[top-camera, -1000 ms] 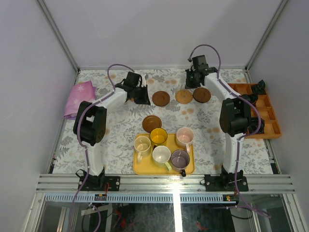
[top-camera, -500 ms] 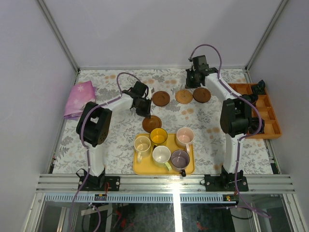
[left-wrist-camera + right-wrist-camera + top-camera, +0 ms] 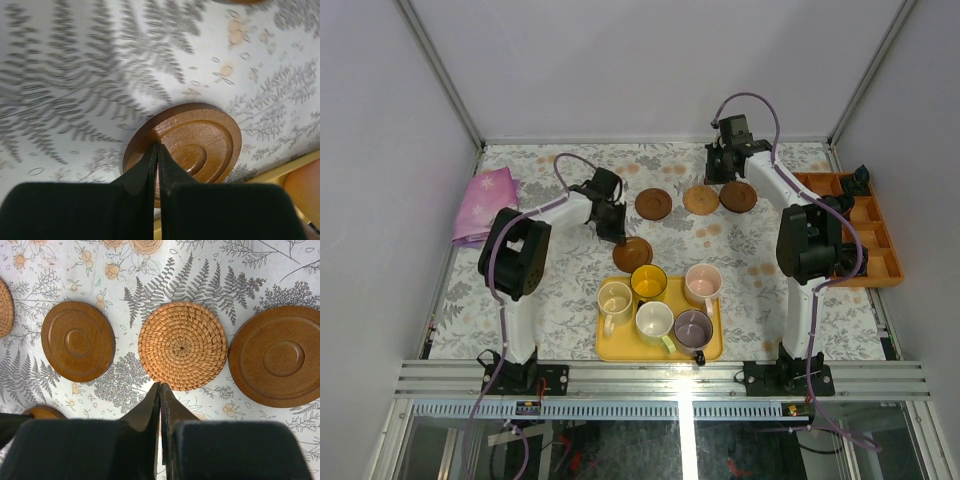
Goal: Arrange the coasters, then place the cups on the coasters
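Three coasters lie in a row at the back: dark brown (image 3: 653, 203), tan woven (image 3: 701, 199), dark brown (image 3: 738, 195). A fourth, dark brown coaster (image 3: 633, 252) lies just behind the yellow tray (image 3: 610, 348). My left gripper (image 3: 158, 146) is shut and empty, its tips over that coaster's (image 3: 195, 142) near-left rim. My right gripper (image 3: 160, 385) is shut and empty, hovering just short of the woven coaster (image 3: 182, 346), between the two dark ones (image 3: 78, 341) (image 3: 277, 356). A woven edge (image 3: 3, 307) shows at far left. The cups, yellow (image 3: 648, 282), pink (image 3: 703, 282), cream (image 3: 615, 298), pale green-white (image 3: 654, 320) and purple-grey (image 3: 693, 327), stand on the tray.
A pink cloth (image 3: 485, 203) lies at the back left. An orange compartment tray (image 3: 865, 235) with black objects sits along the right edge. The floral tablecloth (image 3: 570, 290) covers the table, and grey walls close it in.
My left gripper swung from the back left towards the front, down to the dark coaster by the tray. The right arm and the other coasters have stayed put, but the one by the tray has shifted slightly.
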Tool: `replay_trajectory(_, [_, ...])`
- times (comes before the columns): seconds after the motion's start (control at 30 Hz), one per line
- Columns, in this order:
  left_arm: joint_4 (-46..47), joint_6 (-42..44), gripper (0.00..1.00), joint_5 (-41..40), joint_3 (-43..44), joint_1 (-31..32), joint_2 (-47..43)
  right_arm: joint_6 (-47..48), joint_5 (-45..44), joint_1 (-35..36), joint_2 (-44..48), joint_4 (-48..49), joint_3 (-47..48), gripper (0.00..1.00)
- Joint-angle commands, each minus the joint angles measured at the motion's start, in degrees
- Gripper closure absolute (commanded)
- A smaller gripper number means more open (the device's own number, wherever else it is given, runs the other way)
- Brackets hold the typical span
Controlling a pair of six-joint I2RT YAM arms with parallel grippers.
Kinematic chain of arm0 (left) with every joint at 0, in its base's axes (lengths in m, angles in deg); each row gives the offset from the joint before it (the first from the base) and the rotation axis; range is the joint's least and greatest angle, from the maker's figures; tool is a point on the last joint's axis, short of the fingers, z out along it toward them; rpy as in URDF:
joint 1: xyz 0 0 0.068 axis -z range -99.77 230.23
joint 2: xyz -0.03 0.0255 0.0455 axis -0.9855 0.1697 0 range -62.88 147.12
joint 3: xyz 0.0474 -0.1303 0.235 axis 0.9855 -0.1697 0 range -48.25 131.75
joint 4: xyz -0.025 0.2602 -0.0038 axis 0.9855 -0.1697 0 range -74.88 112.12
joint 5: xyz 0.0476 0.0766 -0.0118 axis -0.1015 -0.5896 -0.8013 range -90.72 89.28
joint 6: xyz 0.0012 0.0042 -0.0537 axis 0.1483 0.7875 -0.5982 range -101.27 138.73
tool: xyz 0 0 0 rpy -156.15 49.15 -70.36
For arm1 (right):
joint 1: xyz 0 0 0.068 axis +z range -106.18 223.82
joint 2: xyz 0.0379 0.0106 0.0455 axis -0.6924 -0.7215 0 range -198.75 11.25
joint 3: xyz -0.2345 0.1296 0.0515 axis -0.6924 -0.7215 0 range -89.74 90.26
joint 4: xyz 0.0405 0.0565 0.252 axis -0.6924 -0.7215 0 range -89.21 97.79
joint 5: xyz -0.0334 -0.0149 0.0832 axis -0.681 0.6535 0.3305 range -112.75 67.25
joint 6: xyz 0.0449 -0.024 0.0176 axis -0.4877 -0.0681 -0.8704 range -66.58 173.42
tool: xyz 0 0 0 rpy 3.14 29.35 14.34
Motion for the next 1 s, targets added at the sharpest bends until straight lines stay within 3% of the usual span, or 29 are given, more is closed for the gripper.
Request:
replay_trajectory(0.0, [-5.01,-6.15,1.0,-8.13,-2.57,-6.45,3.19,-0.06,-0.65,-0.28,3.77,-1.51,1.84,1.0])
replay_trajectory(0.23, [-5.49,-11.31,1.0,-14.05,-2.64,-12.72,1.53,-0.44,0.3,-0.28,2.87,-1.66,2.29,1.0])
replay_trajectory(0.7, [-8.28,-17.87,1.0,-25.08,1.66,-19.5,2.43,-0.09,1.13,-0.27,2.85,-3.17,2.95,1.0])
replay_trajectory(0.97, [-5.25,-19.45,1.0,-20.94,6.99,-22.67,5.14,0.42,9.83,-0.08,1.15,-1.03,4.14,1.0])
